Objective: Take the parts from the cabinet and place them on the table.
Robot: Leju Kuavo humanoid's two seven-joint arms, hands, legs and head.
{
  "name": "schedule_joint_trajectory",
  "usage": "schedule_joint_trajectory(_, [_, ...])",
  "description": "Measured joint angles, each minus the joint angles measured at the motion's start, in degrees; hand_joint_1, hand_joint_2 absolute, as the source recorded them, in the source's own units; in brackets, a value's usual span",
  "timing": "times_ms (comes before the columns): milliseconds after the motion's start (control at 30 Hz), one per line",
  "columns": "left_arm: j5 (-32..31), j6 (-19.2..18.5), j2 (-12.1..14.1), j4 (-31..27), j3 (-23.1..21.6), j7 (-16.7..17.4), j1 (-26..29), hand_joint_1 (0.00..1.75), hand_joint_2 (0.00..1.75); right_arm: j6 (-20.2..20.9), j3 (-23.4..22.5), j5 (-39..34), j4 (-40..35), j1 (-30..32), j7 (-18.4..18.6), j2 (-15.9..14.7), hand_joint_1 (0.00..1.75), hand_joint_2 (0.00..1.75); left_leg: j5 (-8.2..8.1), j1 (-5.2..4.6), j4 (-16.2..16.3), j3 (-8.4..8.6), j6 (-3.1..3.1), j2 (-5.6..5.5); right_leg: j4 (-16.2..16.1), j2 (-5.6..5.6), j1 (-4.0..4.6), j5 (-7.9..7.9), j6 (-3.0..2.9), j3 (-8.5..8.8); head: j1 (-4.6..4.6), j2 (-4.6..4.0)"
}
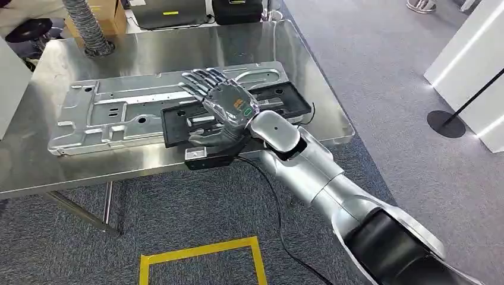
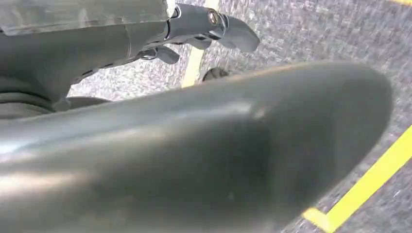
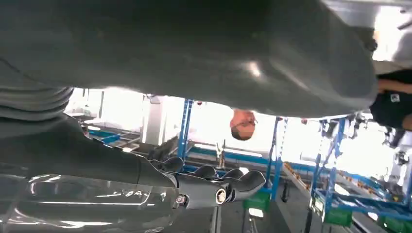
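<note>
A large silver stamped metal part (image 1: 113,113) lies flat on the steel table (image 1: 178,47). A black flat part (image 1: 285,101) lies partly on top of it, toward the table's right front. My right hand (image 1: 223,104) reaches over the front edge and lies just over the black part, fingers stretched out and apart, thumb at the part's near edge. In the right wrist view the right hand (image 3: 214,187) has straight fingers with nothing between them and the thumb, in front of blue racks. My left hand (image 2: 194,136) hangs over the carpet and holds nothing.
A ribbed hose (image 1: 89,29) and a cardboard box (image 1: 110,15) stand at the table's back left, black cases (image 1: 238,9) behind it. Yellow floor tape (image 1: 202,252) marks the carpet in front. A white partition (image 1: 469,59) and a round stand base (image 1: 446,123) are at the right. A person (image 3: 393,97) stands beyond.
</note>
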Motion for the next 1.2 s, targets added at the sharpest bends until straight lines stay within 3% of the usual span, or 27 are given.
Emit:
schedule_joint_trajectory(33, [-0.04,0.0,0.0,0.0,-0.04,0.11,0.01,0.0,0.0,0.0,0.0,0.09,0.0,0.29,0.09,-0.28,0.0,0.0,0.42,0.0,0.05,-0.63,-0.03,0.0,3.4,0.0,-0.02,-1.21,0.12,-0.82,0.02,0.0])
schedule_joint_trajectory(67, [-0.09,0.0,0.0,0.0,-0.07,0.18,0.01,0.0,0.0,0.0,0.0,0.15,0.0,0.51,0.09,-0.44,0.0,0.0,0.76,0.0,0.08,-1.15,-0.07,0.0,3.29,0.0,-0.04,-0.75,0.08,-0.09,0.02,0.0])
schedule_joint_trajectory(100, [-0.11,0.0,0.0,0.0,-0.09,0.18,0.01,0.0,0.0,0.0,0.0,0.15,0.0,0.59,0.13,-0.55,0.0,0.0,1.07,-0.01,0.14,-1.58,-0.13,0.0,0.98,0.0,-0.04,0.54,-0.04,1.83,0.02,0.02])
schedule_joint_trajectory(167, [-0.17,-0.13,0.0,0.0,-0.24,0.18,-0.09,0.0,0.0,0.0,0.0,0.15,-0.22,0.5,0.2,-0.63,0.0,0.0,1.67,-0.1,0.16,-2.16,-0.38,-0.02,-9.51,0.03,0.17,4.04,-0.86,8.67,0.02,0.0])
schedule_joint_trajectory(200, [-0.17,-0.41,-0.06,0.0,-0.41,0.18,-0.18,0.0,0.0,-0.02,-0.02,0.15,-0.5,0.36,0.22,-0.63,0.0,0.0,1.92,-0.1,0.17,-2.31,-0.56,-0.03,-14.41,0.17,0.43,4.42,-1.55,12.17,0.0,0.0])
schedule_joint_trajectory(233, [-0.2,-0.63,-0.09,0.0,-0.44,0.15,-0.33,0.0,0.0,0.0,-0.02,0.15,-0.7,0.22,0.22,-0.63,0.0,0.0,2.25,-0.33,0.21,-2.53,-0.95,-0.07,-16.46,0.1,0.78,4.02,-1.89,12.95,-0.02,0.0])
schedule_joint_trajectory(333, [-0.17,-0.81,-0.11,0.0,-0.46,0.15,-0.34,0.0,0.0,0.02,-0.02,0.15,-0.85,0.29,0.24,-0.79,0.0,0.0,3.33,-0.16,-0.5,-2.45,-2.03,-0.02,-16.53,0.16,0.95,4.81,-2.69,12.42,0.11,0.02])
schedule_joint_trajectory(367, [-0.2,-0.76,-0.11,0.0,-0.46,0.15,-0.34,0.0,0.0,0.07,-0.02,0.15,-0.92,0.32,0.24,-0.85,0.0,0.0,3.46,-0.46,-0.64,-2.58,-2.42,-0.04,-17.53,0.12,0.36,5.71,-3.18,12.54,0.13,0.0])
schedule_joint_trajectory(400, [-0.17,-0.74,-0.09,0.0,-0.46,0.15,-0.3,0.0,0.0,0.09,-0.02,0.15,-0.94,0.26,0.24,-0.85,0.0,0.0,2.12,-0.23,0.24,-3.06,-2.57,-0.04,-18.03,-0.15,0.29,6.37,-3.37,12.33,0.13,0.0])
schedule_joint_trajectory(433, [-0.17,-0.7,-0.09,0.0,-0.46,0.18,-0.27,0.0,0.0,0.11,0.0,0.15,-0.98,0.21,0.24,-0.85,0.0,0.0,-0.69,-0.29,3.04,-4.08,-2.64,-0.08,-18.12,-0.17,0.29,6.79,-3.68,11.89,-0.13,0.0])
schedule_joint_trajectory(500, [-0.17,-0.7,-0.09,0.0,-0.46,0.18,-0.27,0.0,0.0,0.15,0.0,0.28,-1.07,0.41,0.24,-0.85,0.0,0.0,-6.39,-0.22,12.45,-7.24,-2.99,-0.06,-17.93,-0.2,0.43,7.48,-3.94,10.79,-0.2,0.0])
schedule_joint_trajectory(533, [-0.17,-0.68,-0.09,0.0,-0.46,0.18,-0.27,0.0,0.0,0.17,0.0,0.31,-1.07,0.59,0.24,-0.85,0.0,0.0,-7.91,-0.22,16.56,-8.38,-3.2,-0.06,-17.75,-0.23,0.5,7.82,-3.92,10.15,-0.22,0.0])
schedule_joint_trajectory(567, [-0.17,-0.63,-0.09,0.0,-0.46,0.22,-0.26,0.0,0.0,0.22,0.0,0.31,-1.07,0.79,0.24,-0.87,0.0,0.0,-7.71,-0.2,17.68,-8.24,-3.26,-0.05,-17.52,-0.23,0.5,8.08,-3.85,9.62,-0.22,0.0])
schedule_joint_trajectory(600, [-0.17,-0.63,-0.09,0.0,-0.46,0.24,-0.26,0.0,0.0,0.24,0.0,0.31,-1.07,0.89,0.24,-0.87,0.0,0.0,-6.81,-0.15,16.57,-7.13,-3.32,-0.05,-17.3,-0.23,0.48,8.25,-3.74,9.21,-0.17,0.0])
schedule_joint_trajectory(667, [-0.17,-0.63,-0.04,0.0,-0.46,0.24,-0.32,0.0,0.0,0.31,0.0,0.35,-1.09,0.86,0.24,-0.92,0.0,0.0,-2.8,0.11,6.5,-0.42,-3.44,0.0,-16.31,-0.19,0.31,8.45,-3.48,8.13,-0.22,0.0])
schedule_joint_trajectory(700, [-0.17,-0.63,-0.04,0.0,-0.46,0.24,-0.4,0.0,0.0,0.31,0.0,0.35,-1.14,0.8,0.24,-0.92,0.0,0.0,-2.55,0.26,1.73,2.38,-3.45,0.05,-15.7,-0.19,0.34,8.39,-3.27,7.69,-0.24,0.0])
schedule_joint_trajectory(733, [-0.17,-0.66,-0.07,0.0,-0.46,0.26,-0.52,0.0,0.0,0.31,-0.04,0.35,-1.25,0.77,0.26,-0.94,0.0,0.0,-3.19,-0.22,0.76,3.0,-2.96,-0.19,-15.34,-0.12,0.63,8.53,-2.9,7.08,-0.39,0.0])
schedule_joint_trajectory(833, [-0.17,-0.66,-0.07,0.0,-0.46,0.35,-0.44,0.0,0.0,0.33,-0.04,0.35,-1.27,0.83,0.41,-1.03,0.0,0.0,-2.66,-0.3,0.86,2.15,-1.78,-0.3,-15.24,-0.07,0.72,9.31,-1.93,6.77,-0.2,0.0])
schedule_joint_trajectory(867, [-0.17,-0.66,-0.07,0.0,-0.46,0.35,-0.44,0.0,0.0,0.33,-0.04,0.35,-1.25,0.83,0.41,-1.11,0.0,0.0,-2.21,-0.13,0.42,1.98,-1.12,-0.25,-15.09,-0.07,0.67,9.44,-1.67,6.57,-0.37,0.0])
schedule_joint_trajectory(900, [-0.17,-0.66,-0.13,0.0,-0.46,0.39,-0.5,0.0,0.0,0.33,-0.04,0.35,-1.27,0.84,0.39,-1.22,0.0,0.0,-1.78,0.01,0.3,1.8,-0.55,-0.09,-14.38,0.03,0.35,8.39,-1.31,6.19,-0.31,0.0])
schedule_joint_trajectory(933, [-0.17,-0.66,-0.13,0.0,-0.46,0.42,-0.57,0.0,0.0,0.33,-0.04,0.33,-1.25,0.86,0.39,-1.31,0.0,0.0,-1.39,0.01,0.27,1.33,-0.13,-0.07,-11.81,0.08,0.36,5.91,-0.9,5.16,-0.15,0.0])
schedule_joint_trajectory(1000, [-0.17,-0.7,-0.13,0.0,-0.46,0.46,-0.53,0.0,0.0,0.35,-0.04,0.33,-1.25,1.06,0.39,-1.51,0.0,0.0,-0.65,-0.03,0.3,0.24,0.1,-0.05,-2.51,0.09,0.06,0.54,-0.26,1.49,-0.2,0.0])
schedule_joint_trajectory(1033, [-0.17,-0.72,-0.13,0.0,-0.46,0.59,-0.52,0.0,0.0,0.35,-0.04,0.31,-1.2,1.36,0.26,-1.59,0.0,0.0,-0.27,-0.05,0.33,-0.32,0.1,-0.05,1.86,0.09,0.01,-1.33,-0.11,-0.07,-0.15,0.0])
schedule_joint_trajectory(1067, [-0.17,-0.72,-0.13,0.0,-0.46,0.66,-0.48,0.0,0.0,0.33,-0.04,0.28,-1.12,1.68,0.0,-1.64,0.0,0.0,0.11,-0.05,0.36,-0.8,0.09,-0.06,3.67,0.09,-0.01,-1.77,-0.08,-0.43,-0.18,0.0])
schedule_joint_trajectory(1100, [-0.17,-0.72,-0.13,0.0,-0.46,0.72,-0.45,0.0,0.0,0.33,-0.02,0.22,-1.03,1.95,-0.2,-1.66,0.0,0.0,0.42,-0.07,0.36,-1.19,0.05,-0.07,2.3,0.09,-0.01,-0.86,-0.21,0.81,-0.15,0.0])
schedule_joint_trajectory(1133, [-0.17,-0.7,-0.13,0.0,-0.46,0.74,-0.45,0.0,0.0,0.33,-0.02,0.2,-1.01,2.04,-0.35,-1.66,0.0,0.0,0.71,-0.14,0.37,-1.49,-0.02,-0.13,-1.74,0.1,0.04,1.0,-0.51,3.53,-0.15,0.0])
schedule_joint_trajectory(1200, [-0.17,-0.7,-0.21,0.0,-0.46,0.74,-0.49,0.0,0.0,0.33,0.0,0.2,-1.03,1.88,-0.46,-1.64,0.0,0.0,1.2,-0.32,0.36,-1.72,-0.17,-0.19,-12.77,0.12,0.49,4.67,-1.76,10.36,-0.17,0.0])
